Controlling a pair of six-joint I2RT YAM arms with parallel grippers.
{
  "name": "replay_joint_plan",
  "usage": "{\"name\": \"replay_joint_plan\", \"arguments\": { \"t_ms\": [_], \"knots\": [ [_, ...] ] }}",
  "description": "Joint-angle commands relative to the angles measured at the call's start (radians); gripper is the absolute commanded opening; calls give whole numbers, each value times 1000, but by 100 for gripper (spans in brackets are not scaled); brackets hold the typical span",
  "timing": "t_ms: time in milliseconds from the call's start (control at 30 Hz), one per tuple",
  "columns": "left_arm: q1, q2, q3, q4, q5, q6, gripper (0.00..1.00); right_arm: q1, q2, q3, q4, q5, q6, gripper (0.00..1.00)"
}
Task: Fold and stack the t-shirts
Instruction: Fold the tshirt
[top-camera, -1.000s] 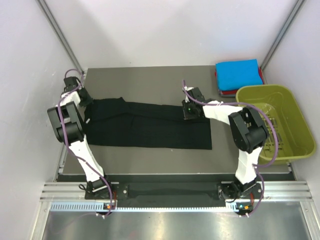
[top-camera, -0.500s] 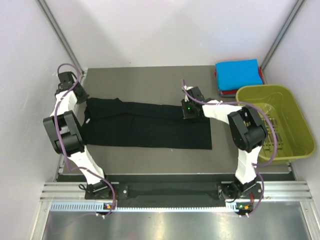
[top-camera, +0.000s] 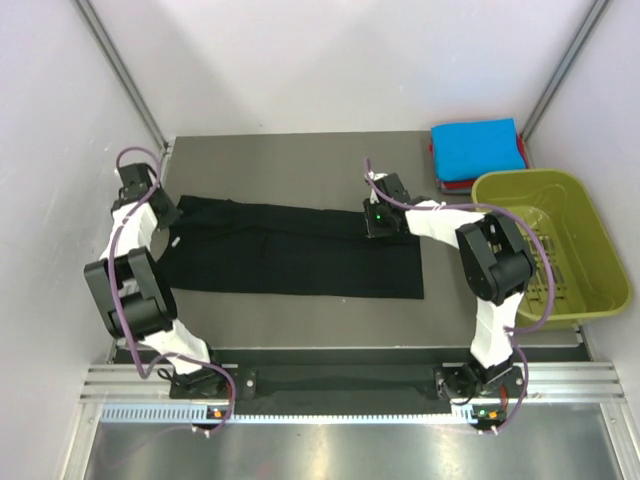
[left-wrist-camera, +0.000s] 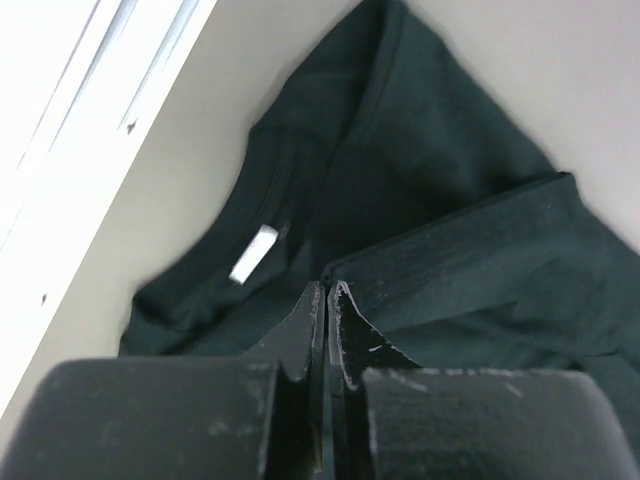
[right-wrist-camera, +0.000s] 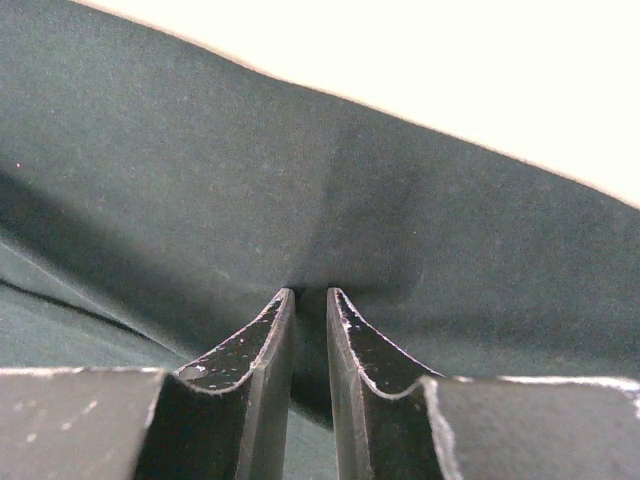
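Left gripper (top-camera: 163, 213) shifted; black t-shirt (top-camera: 300, 250) label (left-wrist-camera: 253, 254) unreadable.

Red shirt (top-camera: 455, 185) mostly under blue (top-camera: 477, 148)

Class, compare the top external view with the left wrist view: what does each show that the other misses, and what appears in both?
Only the top external view shows the folded blue shirt on a red one, the green basket, and the right hand slightly open just inside the black shirt's far edge. Only the left wrist view shows the left hand pinching a fold. Both show the black shirt, its white neck label and grey table.
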Motion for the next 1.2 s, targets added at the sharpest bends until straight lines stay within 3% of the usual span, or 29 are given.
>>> {"name": "replay_joint_plan", "arguments": {
  "t_ms": [0, 333, 600, 900, 1167],
  "knots": [
    [-2, -123, -97, 66, -52, -29, 0, -1, -34, -29, 21, -6, -4, 20],
    [0, -303, -308, 132, -118, -116, 0, 1, -77, -74, 32, -8, -3, 20],
    [0, -343, -426, 157, -128, -191, 0, 4, -85, -101, 45, -15, 11, 20],
    [6, -347, -403, 80, -268, -239, 0, 7, -141, -123, 26, 15, 14, 19],
    [6, -376, -423, 103, -210, -241, 0, -1, -184, -123, -51, 155, 37, 16]
  ]
}}
